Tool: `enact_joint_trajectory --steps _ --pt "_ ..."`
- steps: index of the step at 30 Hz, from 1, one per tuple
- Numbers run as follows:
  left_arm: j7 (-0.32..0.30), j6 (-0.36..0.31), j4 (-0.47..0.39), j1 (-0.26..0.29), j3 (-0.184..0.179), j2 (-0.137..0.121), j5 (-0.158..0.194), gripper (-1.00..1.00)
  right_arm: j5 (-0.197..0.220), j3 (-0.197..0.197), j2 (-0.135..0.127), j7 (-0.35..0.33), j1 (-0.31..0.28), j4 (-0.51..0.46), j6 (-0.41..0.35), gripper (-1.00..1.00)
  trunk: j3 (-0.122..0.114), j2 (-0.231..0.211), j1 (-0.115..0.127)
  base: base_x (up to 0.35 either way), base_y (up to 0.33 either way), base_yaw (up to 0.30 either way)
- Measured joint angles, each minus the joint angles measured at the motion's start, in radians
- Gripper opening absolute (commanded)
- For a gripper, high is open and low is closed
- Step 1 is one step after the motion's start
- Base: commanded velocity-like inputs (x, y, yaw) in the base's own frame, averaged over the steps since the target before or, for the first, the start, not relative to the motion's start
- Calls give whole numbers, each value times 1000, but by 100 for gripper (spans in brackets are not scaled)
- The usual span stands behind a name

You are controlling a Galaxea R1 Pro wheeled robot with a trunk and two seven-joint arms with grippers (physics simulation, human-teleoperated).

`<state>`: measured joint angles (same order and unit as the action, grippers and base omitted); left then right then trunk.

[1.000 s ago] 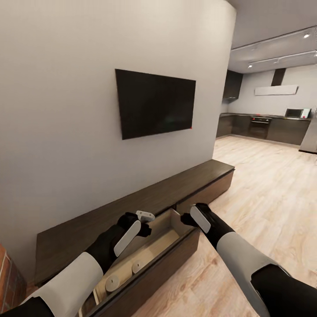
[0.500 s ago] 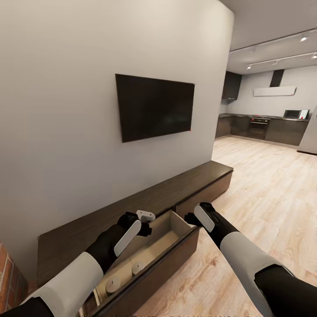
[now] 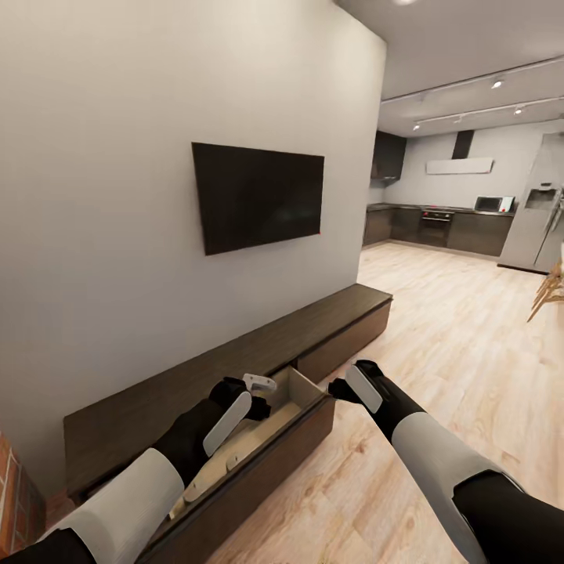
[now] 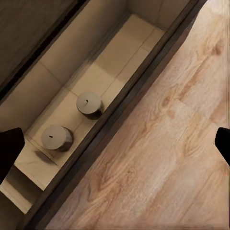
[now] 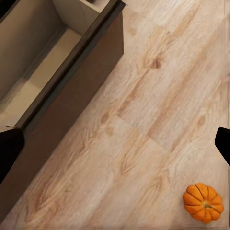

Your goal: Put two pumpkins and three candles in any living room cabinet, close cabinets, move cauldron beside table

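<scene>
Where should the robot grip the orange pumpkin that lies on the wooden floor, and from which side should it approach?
Probably from straight above, with the fingers closing across the widest part of the ribbed body. The pumpkin sits upright on the bare floor, stem up, with nothing beside it. The stem looks too short to pinch. The right gripper, open and empty, seems nearest.

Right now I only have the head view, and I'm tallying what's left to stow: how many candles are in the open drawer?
Observer: Two candles stand upright in the drawer, apart from each other, seen from the left wrist view.
Operator: Any pumpkin nearby?
Observer: One pumpkin sits on the wood floor, well clear of the drawer front, in the right wrist view.
Operator: Are the claws free?
Observer: Yes. The left claw and right claw are both open and empty.
</scene>
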<state>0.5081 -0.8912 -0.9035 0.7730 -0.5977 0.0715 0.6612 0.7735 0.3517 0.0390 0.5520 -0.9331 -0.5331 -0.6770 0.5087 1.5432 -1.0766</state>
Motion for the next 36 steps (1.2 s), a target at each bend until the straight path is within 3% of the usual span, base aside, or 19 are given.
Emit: enact_joint_trajectory --steps 12,21,36 --pt "0 -18 -70 -1 0 -2 0 100 0 -1 -1 0 0 2 0 100 -8 0 0 -17 0 -268" --pt "0 -21 -78 -1 0 -3 0 100 0 -2 -2 0 0 3 0 100 -15 0 0 -14 0 -270" --pt "0 -21 -80 -1 -1 -3 -1 100 0 -2 -2 0 0 3 0 100 -25 0 0 -152 0 -271"
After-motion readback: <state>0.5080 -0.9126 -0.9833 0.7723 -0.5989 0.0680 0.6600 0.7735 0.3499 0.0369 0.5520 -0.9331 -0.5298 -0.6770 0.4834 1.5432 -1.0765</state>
